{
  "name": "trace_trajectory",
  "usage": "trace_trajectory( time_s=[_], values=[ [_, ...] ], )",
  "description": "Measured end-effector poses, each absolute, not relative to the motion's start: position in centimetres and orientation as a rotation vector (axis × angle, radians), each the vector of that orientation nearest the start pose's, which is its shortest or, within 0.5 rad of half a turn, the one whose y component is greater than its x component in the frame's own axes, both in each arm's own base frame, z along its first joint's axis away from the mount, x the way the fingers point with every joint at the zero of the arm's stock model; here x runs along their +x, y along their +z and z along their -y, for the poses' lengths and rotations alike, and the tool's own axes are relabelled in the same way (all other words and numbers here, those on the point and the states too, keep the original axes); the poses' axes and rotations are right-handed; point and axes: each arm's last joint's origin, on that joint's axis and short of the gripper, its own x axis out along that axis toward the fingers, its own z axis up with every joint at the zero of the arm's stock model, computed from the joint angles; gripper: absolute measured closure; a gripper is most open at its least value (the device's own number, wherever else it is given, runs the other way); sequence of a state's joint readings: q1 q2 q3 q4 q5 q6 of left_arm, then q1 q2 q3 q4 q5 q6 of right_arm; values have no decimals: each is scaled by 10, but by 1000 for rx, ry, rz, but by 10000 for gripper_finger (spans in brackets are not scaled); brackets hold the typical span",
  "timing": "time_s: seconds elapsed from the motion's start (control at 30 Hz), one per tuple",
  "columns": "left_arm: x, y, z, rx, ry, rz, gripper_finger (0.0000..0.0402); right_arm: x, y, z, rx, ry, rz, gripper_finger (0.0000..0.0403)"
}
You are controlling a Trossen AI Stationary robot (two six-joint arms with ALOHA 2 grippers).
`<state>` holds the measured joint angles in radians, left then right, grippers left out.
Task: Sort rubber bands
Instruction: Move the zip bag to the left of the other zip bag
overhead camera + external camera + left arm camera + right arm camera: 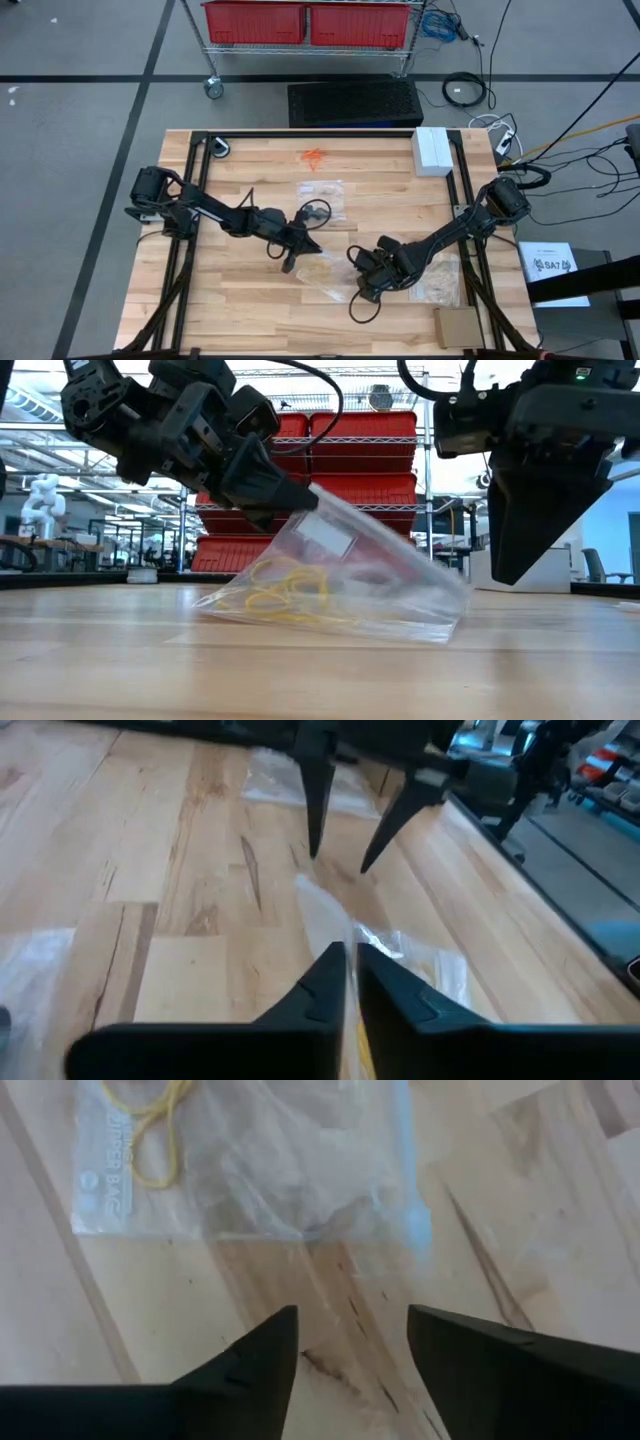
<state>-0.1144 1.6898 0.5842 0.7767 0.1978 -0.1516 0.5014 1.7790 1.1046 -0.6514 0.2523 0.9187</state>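
A: What carries everything here?

B: A pale wooden bench [230, 300] of butcher-block planks, filling the middle of the high view inside a dark frame.

A: And what lies on it?

B: A small cluster of orange rubber bands [314, 157] near the upper centre. Below that, a clear bag [320, 193] lying flat, with black rubber bands [316, 212] at its lower edge. Another clear bag [345, 585] sits lower centre, one end raised off the wood, with pale yellow rubber bands [285, 592] inside.

A: Anything toward the edges?

B: A white box [432, 151] at upper right, a brown cardboard piece [459, 326] at lower right, and another clear bag [440, 280] just above it.
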Motion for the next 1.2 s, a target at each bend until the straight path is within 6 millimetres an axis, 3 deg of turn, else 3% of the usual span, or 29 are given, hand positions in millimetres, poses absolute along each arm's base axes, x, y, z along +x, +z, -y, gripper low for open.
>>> trace_trajectory(
  time_s=[0.2, 0.37, 0.57, 0.73, 0.9, 1.07, 1.2],
  values=[
    [299, 138, 46, -160, -295, -425, 291, 289, 163, -152, 307, -356, -1194, 209],
    [293, 157, 41, -135, -277, -397, 251, 287, 163, -156, 280, -341, -1192, 209],
    [281, 188, 38, -78, -281, -333, 239, 285, 163, -160, 273, -335, -1189, 209],
    [278, 177, 53, -39, -332, -420, 239, 283, 163, -163, 257, -335, -1176, 221],
    [292, 154, 72, 9, -340, -506, 273, 286, 164, -162, 239, -332, -1141, 282],
    [318, 133, 90, 135, -332, -592, 333, 289, 165, -160, 198, -343, -1099, 363],
    [337, 126, 99, 182, -324, -685, 384, 289, 165, -160, 178, -352, -1087, 398]
  ],
)
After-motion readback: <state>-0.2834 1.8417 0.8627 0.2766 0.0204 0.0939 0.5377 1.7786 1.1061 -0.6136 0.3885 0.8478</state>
